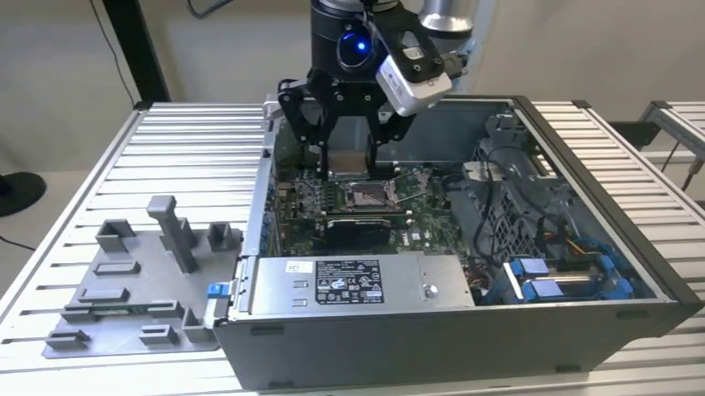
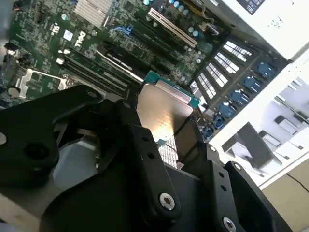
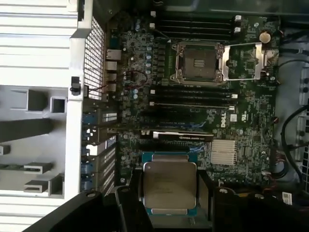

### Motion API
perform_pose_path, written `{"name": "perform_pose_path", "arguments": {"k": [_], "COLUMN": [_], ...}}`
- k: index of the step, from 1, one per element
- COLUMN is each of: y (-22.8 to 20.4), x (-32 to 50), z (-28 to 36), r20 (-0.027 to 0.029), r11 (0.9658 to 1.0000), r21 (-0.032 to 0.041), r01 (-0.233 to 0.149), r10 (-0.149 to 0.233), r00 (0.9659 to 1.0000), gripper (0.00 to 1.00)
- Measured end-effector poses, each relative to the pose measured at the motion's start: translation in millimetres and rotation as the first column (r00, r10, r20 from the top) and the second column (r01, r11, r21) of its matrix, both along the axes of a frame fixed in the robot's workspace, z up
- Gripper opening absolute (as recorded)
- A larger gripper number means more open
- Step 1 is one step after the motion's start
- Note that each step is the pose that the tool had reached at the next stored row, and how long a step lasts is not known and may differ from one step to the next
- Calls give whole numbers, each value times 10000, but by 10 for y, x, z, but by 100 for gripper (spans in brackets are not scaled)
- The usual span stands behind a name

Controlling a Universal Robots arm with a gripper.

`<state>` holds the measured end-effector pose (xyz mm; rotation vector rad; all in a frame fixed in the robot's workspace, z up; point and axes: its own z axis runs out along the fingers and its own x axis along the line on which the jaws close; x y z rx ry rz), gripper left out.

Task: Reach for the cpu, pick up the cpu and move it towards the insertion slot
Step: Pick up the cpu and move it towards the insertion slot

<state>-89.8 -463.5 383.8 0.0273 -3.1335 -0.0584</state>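
Observation:
My gripper [image 1: 348,167] hangs inside the open computer case [image 1: 617,239], shut on the cpu [image 1: 347,162], a thin square chip with a pale silvery face. The chip is held by two opposite edges between the black fingers, as both wrist views show: cpu [image 3: 169,186] and cpu [image 2: 161,113]. The insertion slot [image 1: 369,195] lies on the green board just below and slightly toward the exterior view's right of the chip. In the first wrist view the insertion slot [image 3: 198,62] has a silver frame and dark centre, and its cover plate [image 3: 244,62] is swung open beside it.
Long black card slots [image 3: 193,96] lie between chip and socket, and a finned heatsink to the first wrist view's right of the chip. A power supply [image 1: 352,282] sits at the case's front, with cables and blue drive brackets [image 1: 562,276] to the exterior view's right. A grey fixture plate [image 1: 132,305] rests on the slatted table.

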Motion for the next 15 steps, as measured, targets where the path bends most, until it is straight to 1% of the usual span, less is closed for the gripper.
{"name": "perform_pose_path", "arguments": {"k": [4, 8, 12, 15], "y": [35, 90, 185, 274], "x": [135, 242, 302, 324], "z": [-11, -20, -34, -45], "r20": [-10, -11, -11, -10], "r11": [10000, 10000, 10000, 10000], "r21": [1, 0, 1, 0], "r01": [-1, -1, 1, -1], "r10": [1, 1, -1, 1], "r00": [10000, 10000, 10000, 10000], "gripper": [0, 0, 0, 0]}}
